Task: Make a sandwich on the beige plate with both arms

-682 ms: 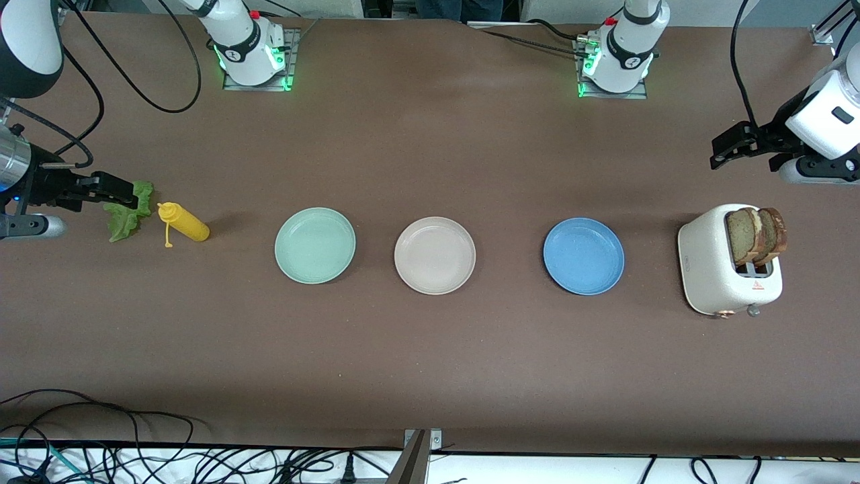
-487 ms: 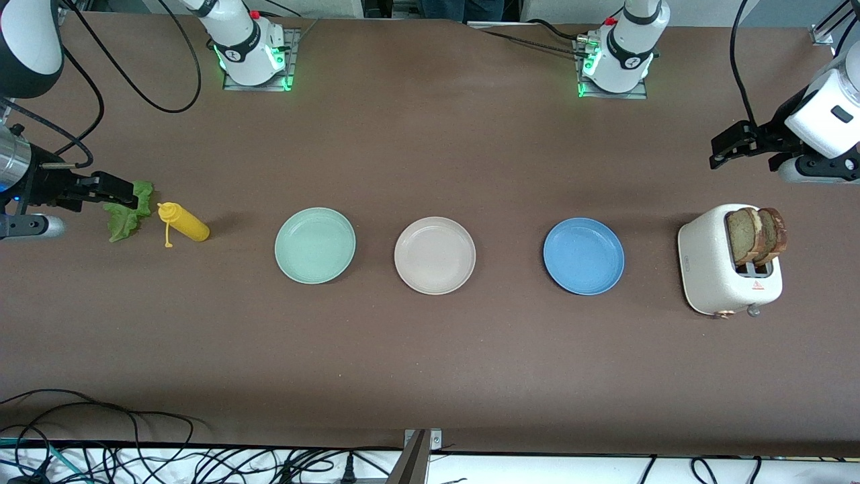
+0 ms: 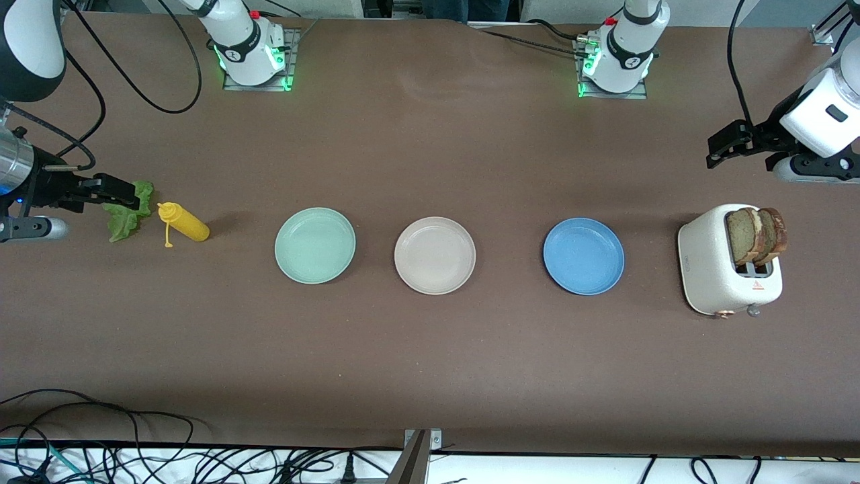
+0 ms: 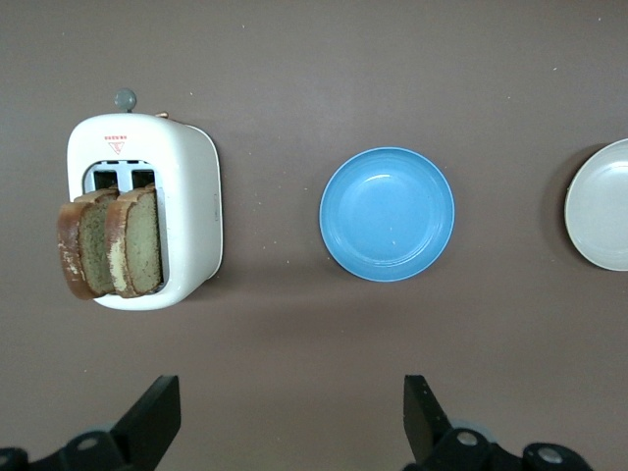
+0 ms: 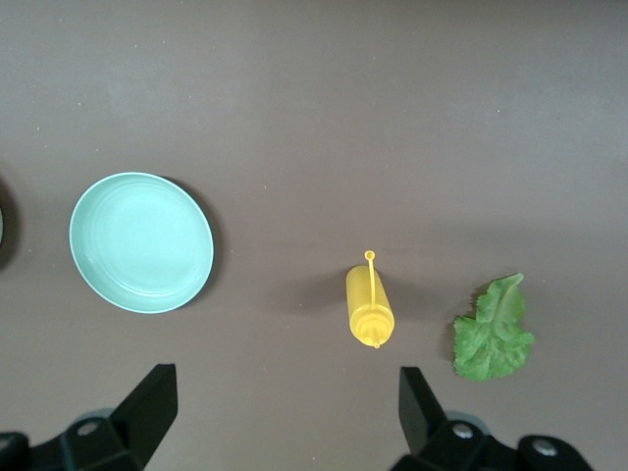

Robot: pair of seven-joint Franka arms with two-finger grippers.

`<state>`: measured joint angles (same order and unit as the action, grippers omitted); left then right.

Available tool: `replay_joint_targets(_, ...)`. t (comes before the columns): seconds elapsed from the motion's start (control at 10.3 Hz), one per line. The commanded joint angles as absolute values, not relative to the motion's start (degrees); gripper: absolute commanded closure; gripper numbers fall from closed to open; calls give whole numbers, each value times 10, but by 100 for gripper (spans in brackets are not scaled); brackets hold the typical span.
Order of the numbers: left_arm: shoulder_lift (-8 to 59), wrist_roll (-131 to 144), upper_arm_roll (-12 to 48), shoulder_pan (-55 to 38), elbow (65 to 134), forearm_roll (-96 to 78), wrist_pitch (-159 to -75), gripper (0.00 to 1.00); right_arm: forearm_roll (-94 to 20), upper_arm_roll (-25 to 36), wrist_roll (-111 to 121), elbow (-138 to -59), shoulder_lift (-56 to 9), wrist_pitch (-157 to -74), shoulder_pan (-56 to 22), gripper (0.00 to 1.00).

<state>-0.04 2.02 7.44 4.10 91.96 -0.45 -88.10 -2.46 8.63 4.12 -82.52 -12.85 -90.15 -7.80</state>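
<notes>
Item: beige plate [image 3: 435, 255]. Round, shallow, nothing on it; sits mid-surface between a mint-green plate [image 3: 315, 245], toward the right arm's end, and a blue plate [image 3: 583, 255], toward the left arm's end. The three plates stand in a row, well apart.

Item: bread slices [image 3: 756, 234]. Two, brown-crusted, standing upright side by side in the slots of a white toaster [image 3: 712, 269], which stands on the surface toward the left arm's end, past the blue plate.

Item: lettuce leaf [image 3: 127, 214]. Ruffled, green, lying flat on the brown surface [image 3: 430, 376] at the right arm's end. A yellow squeeze bottle [image 3: 184, 223] stands upright just beside it, between the leaf and the mint-green plate.

Item: left tool [image 3: 717, 145]. Fingers spread wide, holding nothing; hangs in the air over bare surface at the left arm's end. In its wrist view the toaster and the blue plate lie below it.

Item: right tool [image 3: 126, 193]. Fingers spread wide, holding nothing; hangs over the lettuce leaf's edge. In its wrist view the leaf, the bottle and the mint-green plate lie below it.
</notes>
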Motion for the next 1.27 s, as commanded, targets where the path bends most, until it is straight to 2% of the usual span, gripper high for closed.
replay_joint_targets(0.0, -2, 25, 76, 40, 909, -4, -869, 0, -34, 85, 40, -823, -127, -897, -76, 0)
replay_joint_targets(1.17, 0, 25, 76, 40, 905, -4, -869, 0, -33, 85, 41, -823, -127, -899, -76, 0)
